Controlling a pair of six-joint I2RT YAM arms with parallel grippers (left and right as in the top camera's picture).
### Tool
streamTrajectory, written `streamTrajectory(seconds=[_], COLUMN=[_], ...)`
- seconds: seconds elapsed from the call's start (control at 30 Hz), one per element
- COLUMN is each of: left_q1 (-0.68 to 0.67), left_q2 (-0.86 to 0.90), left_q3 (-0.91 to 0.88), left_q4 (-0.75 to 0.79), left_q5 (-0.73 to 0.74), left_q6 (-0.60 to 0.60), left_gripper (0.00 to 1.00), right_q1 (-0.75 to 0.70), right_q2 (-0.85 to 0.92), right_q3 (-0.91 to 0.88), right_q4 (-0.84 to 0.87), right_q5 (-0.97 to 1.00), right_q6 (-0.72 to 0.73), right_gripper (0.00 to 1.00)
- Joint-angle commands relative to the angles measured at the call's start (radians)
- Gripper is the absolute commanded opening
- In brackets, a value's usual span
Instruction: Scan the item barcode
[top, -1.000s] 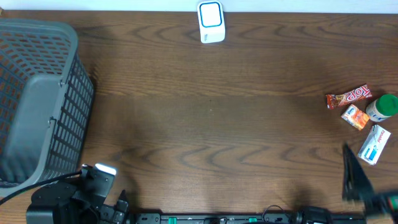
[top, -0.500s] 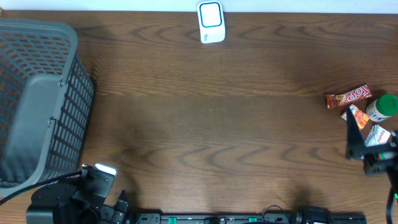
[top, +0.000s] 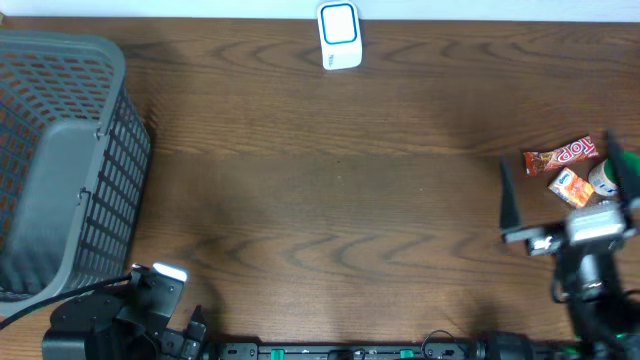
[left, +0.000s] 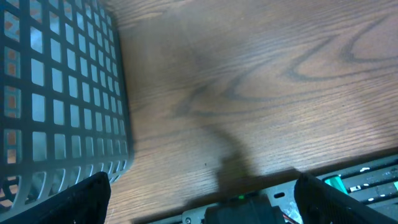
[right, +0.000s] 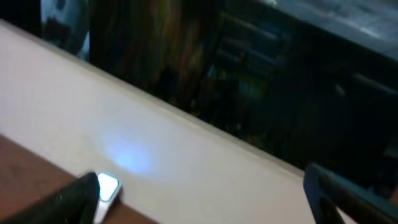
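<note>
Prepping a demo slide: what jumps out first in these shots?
The big grey basket fills the table's left edge. The right gripper, jaws wide open, hovers over a small cluster at the right edge: a red candy bar, an orange packet and a green-capped bottle. A white scanner stands alone at the far edge, centre.

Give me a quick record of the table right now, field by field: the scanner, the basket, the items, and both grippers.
scanner: white barcode scanner, far edge of table, centre
basket: grey basket, left side
items: candy bar, orange packet, green-capped bottle partly hidden, clustered on the right
right gripper: open, above the item cluster, holding nothing
left gripper: open, empty, near edge of table beside the basket
</note>
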Motion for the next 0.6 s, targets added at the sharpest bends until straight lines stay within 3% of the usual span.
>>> streamTrajectory(seconds=[0.0, 0.13, 0.4, 0.57], left_q1=[-0.002, -0.002, -0.002, -0.002], left_q2=[-0.003, -0.003, -0.003, -0.003], left_q3=[0.005, 0.005, 0.005, 0.005], left_q4=[-0.003, -0.003, -0.003, -0.003], left_q5=[-0.009, -0.009, -0.009, -0.009], left_q6=[0.006, 0.006, 0.006, 0.006], left_gripper=[0.95, 0.95, 0.95, 0.95], right_q1=[0.008, 0.008, 0.007, 0.006], right_q2=[-0.089, -0.196, -0.406, -0.407], right_q3=[-0.208, -0.424, -0.733, -0.731], right_q4=[0.126, 0.29, 0.364, 0.264], right_q5=[0.06, 0.254, 0.275, 0.32], right_q6=[0.171, 0.398, 0.405, 0.404], right_gripper=[0.99, 0.99, 0.99, 0.99])
